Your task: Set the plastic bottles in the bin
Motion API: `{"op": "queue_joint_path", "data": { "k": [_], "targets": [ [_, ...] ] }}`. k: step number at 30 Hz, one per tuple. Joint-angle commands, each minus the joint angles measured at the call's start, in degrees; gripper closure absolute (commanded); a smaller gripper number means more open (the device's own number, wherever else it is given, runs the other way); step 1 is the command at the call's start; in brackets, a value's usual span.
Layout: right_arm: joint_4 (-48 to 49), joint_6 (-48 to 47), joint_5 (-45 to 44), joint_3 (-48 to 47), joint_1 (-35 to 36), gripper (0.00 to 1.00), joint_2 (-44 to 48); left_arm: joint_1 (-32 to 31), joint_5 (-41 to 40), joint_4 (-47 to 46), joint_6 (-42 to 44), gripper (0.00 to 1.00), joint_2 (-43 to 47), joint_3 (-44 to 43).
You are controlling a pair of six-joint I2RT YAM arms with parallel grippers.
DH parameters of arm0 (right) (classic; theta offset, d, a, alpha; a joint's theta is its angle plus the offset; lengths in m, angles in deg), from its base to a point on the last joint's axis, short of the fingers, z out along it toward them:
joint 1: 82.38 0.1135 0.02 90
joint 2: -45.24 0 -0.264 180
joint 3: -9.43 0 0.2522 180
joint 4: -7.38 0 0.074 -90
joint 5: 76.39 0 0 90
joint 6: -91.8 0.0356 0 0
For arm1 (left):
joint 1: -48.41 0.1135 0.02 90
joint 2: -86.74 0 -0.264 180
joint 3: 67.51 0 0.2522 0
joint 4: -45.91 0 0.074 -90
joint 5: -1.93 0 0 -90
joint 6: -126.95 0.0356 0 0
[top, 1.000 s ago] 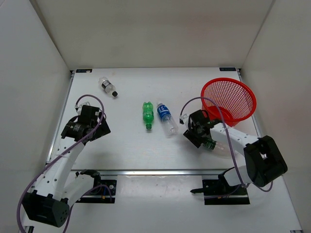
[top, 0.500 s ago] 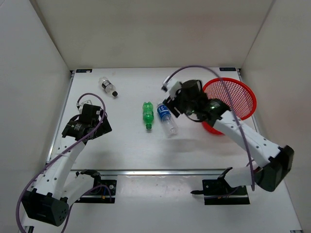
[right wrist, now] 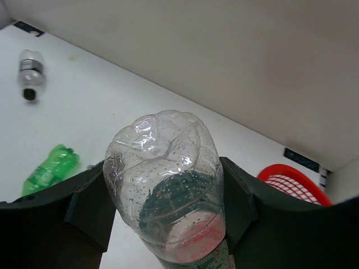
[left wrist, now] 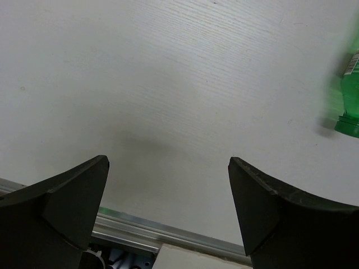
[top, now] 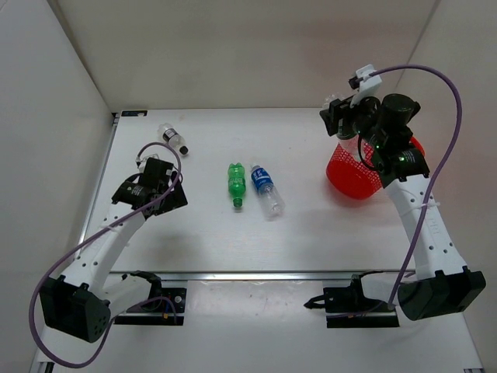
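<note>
My right gripper (top: 342, 123) is shut on the clear bottle with the dark green label (right wrist: 165, 179) and holds it high, over the left rim of the red mesh bin (top: 351, 177). The bin's rim also shows in the right wrist view (right wrist: 294, 180). The green bottle (top: 236, 183) and the clear bottle with the blue label (top: 265, 189) lie side by side mid-table. The clear bottle with the black cap (top: 174, 138) lies at the far left. My left gripper (top: 172, 197) is open and empty, low over bare table left of the green bottle (left wrist: 349, 106).
White walls enclose the table on three sides. An aluminium rail (left wrist: 168, 238) runs along the near edge just under my left gripper. The right arm and its purple cable hide part of the bin.
My right gripper has risen from the near right of the table and swung back to above the bin, with the bottle in it. My left gripper has shifted slightly right.
</note>
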State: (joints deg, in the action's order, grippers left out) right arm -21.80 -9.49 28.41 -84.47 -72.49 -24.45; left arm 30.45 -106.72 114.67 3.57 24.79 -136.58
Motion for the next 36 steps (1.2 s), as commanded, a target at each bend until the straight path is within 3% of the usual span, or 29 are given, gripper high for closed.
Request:
{"op": "queue_joint_path", "data": {
  "k": [1,6,11,13,16,18,21,22,25,27,31,33,36],
  "targets": [
    [7.25,4.96,9.63,0.25,1.18,0.47,1.49,-1.02,-1.03,-1.39,0.08,0.01,-0.88,-2.87],
    [11.89,16.2,24.18,-0.82,-2.41,0.46,-0.09,-0.94,-0.59,-2.27,-0.19,0.01,-1.33,-3.31],
    [18.22,23.66,32.8,-0.1,-6.01,0.46,-0.01,0.02,-1.3,-1.39,0.08,0.02,-0.37,-3.23],
    [23.92,28.49,37.63,0.5,-8.64,0.46,0.17,0.11,-0.95,-1.74,0.42,0.01,0.34,-3.4],
    [40.88,47.61,45.45,2.53,-13.38,0.46,0.34,0.12,-0.33,-2.0,0.69,0.01,0.61,-3.31],
    [46.7,51.17,47.94,1.57,-14.72,0.46,-0.18,-0.24,-0.59,-2.0,0.52,0.01,0.34,-3.14],
    [37.1,42.61,42.79,-0.36,-14.81,0.45,-0.01,-0.94,-0.33,-2.62,0.61,0.01,-0.36,-3.84],
    [33.39,35.53,40.24,-1.41,-14.38,0.45,0.34,-1.03,-0.33,-2.71,0.86,0.02,-0.36,-3.75],
    [16.51,21.27,22.58,-0.73,-12.18,0.43,1.49,-1.73,-0.41,-2.97,0.78,0.02,-1.24,-4.89],
    [16.29,17.89,14.14,4.26,-11.91,0.42,2.54,-2.61,-0.15,-3.58,1.04,0.01,-2.2,-5.77],
    [20.16,22.52,17.62,9.55,-16.57,0.4,0.88,-4.01,0.38,-4.81,1.48,0.01,-4.92,-7.09],
    [19.56,20.88,14.31,12.28,-15.35,0.32,0.78,-4.89,0.73,-5.78,1.66,0.01,-6.68,-7.97],
    [17.71,17.97,9.81,13.69,-12.97,0.09,1.57,-5.86,1.51,-6.49,2.09,0.01,-9.75,-9.37]
  ]
}}
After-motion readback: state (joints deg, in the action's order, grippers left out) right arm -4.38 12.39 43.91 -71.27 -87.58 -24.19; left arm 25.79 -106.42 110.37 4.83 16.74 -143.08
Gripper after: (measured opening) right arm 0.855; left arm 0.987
